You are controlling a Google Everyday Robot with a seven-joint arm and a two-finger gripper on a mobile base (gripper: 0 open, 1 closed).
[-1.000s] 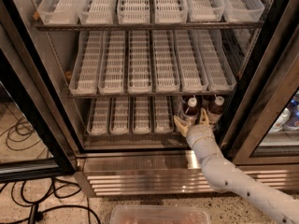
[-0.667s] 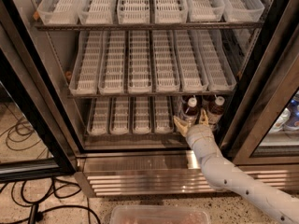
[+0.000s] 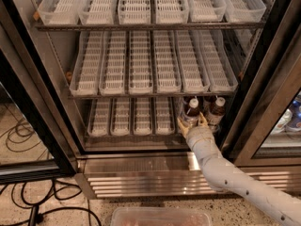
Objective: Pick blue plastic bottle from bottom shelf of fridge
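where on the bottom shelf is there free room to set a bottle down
The white trays left of the gripper lie bare. The right end is crowded: gripper at the blue plastic bottle, second bottle beside it.

The arm (image 3: 235,178) reaches up from lower right, gripper (image 3: 192,124) fingers spread

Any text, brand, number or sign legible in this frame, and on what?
Nothing can be read.
Labels on the blue plastic bottle and the bottle beside it: too blurred to read.
The gripper is at the blue plastic bottle's base, at the bottom shelf's right end.
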